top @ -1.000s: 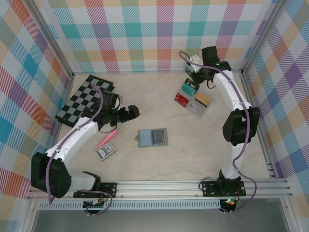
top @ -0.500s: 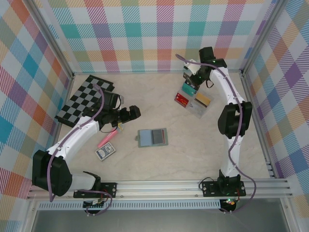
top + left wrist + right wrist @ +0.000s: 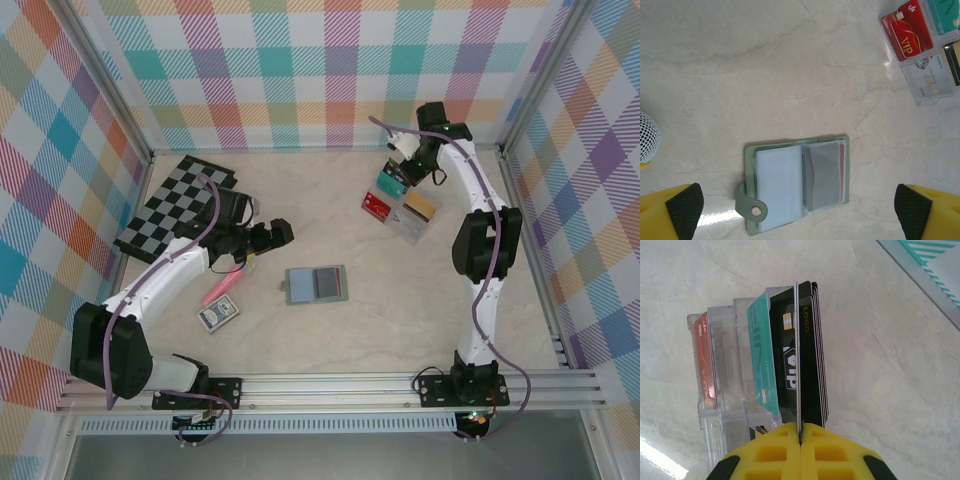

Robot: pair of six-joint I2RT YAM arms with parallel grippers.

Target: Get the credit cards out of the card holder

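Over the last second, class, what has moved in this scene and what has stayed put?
The right arm's elbow swung leftward, toward the table's middle; the right gripper, shut on a thin card, kept to the clear tray. The left gripper, card holder and chessboard stayed put.

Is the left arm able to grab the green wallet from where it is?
Probably yes. The left hand is open and hovers beside the card holder, which lies open on the table with nothing on top or in between.
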